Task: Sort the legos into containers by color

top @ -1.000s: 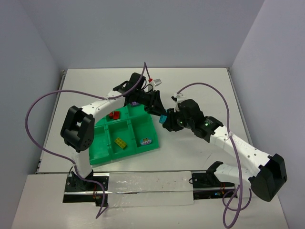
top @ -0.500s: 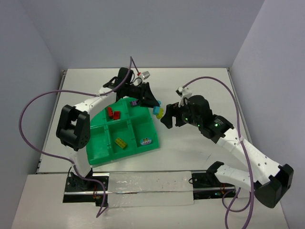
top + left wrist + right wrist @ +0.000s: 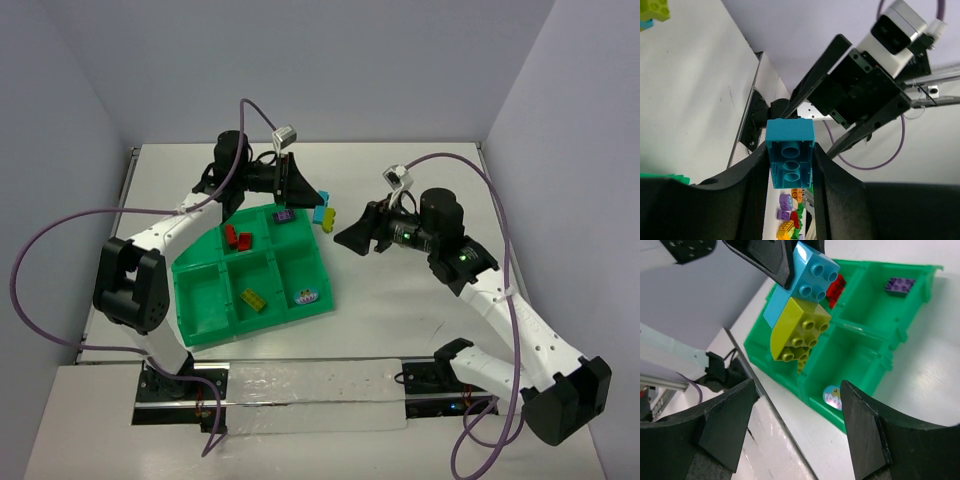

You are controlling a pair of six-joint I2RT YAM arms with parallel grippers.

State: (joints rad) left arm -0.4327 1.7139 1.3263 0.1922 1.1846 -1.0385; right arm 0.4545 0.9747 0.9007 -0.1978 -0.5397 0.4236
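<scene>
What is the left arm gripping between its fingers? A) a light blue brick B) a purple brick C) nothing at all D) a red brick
A: the left wrist view shows the light blue brick clamped between the two black fingers of the left gripper.

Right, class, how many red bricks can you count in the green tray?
2. Both lie close together in the far middle compartment of the green tray: one red brick and another just right of it. The walls could hide more.
</scene>
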